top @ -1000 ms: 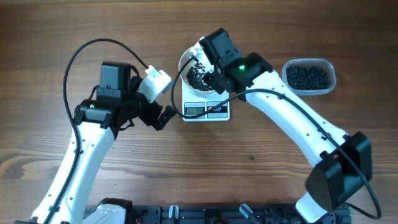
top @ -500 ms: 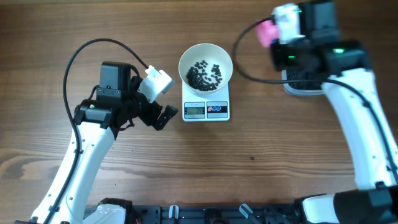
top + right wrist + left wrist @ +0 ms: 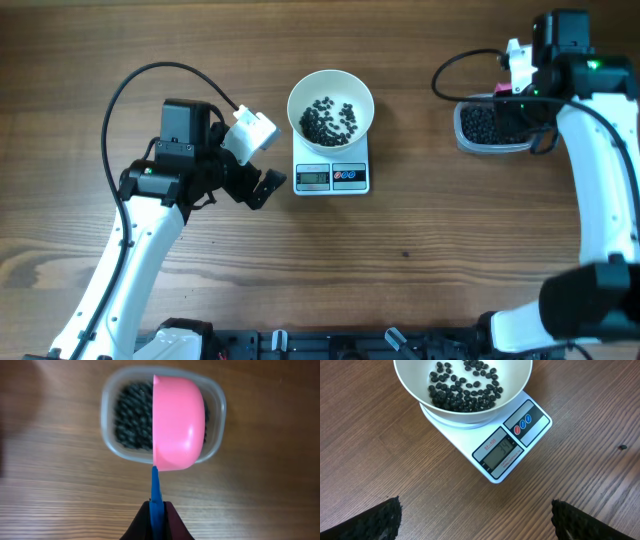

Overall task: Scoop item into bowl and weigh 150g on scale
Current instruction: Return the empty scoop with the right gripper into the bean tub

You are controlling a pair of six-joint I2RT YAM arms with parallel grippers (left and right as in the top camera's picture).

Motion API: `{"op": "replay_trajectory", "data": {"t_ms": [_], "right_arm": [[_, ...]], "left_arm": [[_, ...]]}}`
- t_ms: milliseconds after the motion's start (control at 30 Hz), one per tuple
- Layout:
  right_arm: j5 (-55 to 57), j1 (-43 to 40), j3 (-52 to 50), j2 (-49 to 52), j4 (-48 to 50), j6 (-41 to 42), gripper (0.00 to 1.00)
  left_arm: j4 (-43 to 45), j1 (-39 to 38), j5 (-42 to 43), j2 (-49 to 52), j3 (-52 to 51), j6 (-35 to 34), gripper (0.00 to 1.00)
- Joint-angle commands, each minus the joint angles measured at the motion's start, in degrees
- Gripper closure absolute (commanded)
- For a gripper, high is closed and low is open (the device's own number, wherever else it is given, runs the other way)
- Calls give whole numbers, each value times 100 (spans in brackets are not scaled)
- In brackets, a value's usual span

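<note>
Wooden bench (image 3: 400, 290), brown grain. Left pincer (image 3: 262, 187): spread wide, empty, just left of scale (image 3: 332, 177). White bowl (image 3: 297, 100) on scale, holding black beans (image 3: 328, 120). Clear plastic container (image 3: 463, 138), far right, more beans. Right pincer (image 3: 159, 510): pinching pink scoop (image 3: 179, 425) by its blue handle, above container.

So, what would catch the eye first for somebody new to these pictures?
Probably the pink scoop on its blue handle, gripped by the shut right end effector and poised over the clear container of black beans on the right side. Next comes the white bowl in the middle, sitting on the scale with a thin layer of the same beans inside, while the left end effector stands open beside the scale.
</note>
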Motion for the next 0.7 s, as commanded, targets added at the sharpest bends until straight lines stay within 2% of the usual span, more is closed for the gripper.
{"op": "replay_trajectory", "data": {"t_ms": [0, 300, 567, 667], "right_arm": [[625, -61, 83, 404, -85, -76, 96], [1276, -61, 83, 822, -50, -37, 96], [1224, -61, 83, 1325, -96, -79, 96], [876, -61, 83, 1408, -184, -118, 96]], "left_arm": [[15, 31, -11, -17, -35, -59, 0], [15, 31, -11, -17, -37, -59, 0], [15, 31, -11, -17, -37, -59, 0], [15, 31, -13, -17, -37, -59, 0]]}}
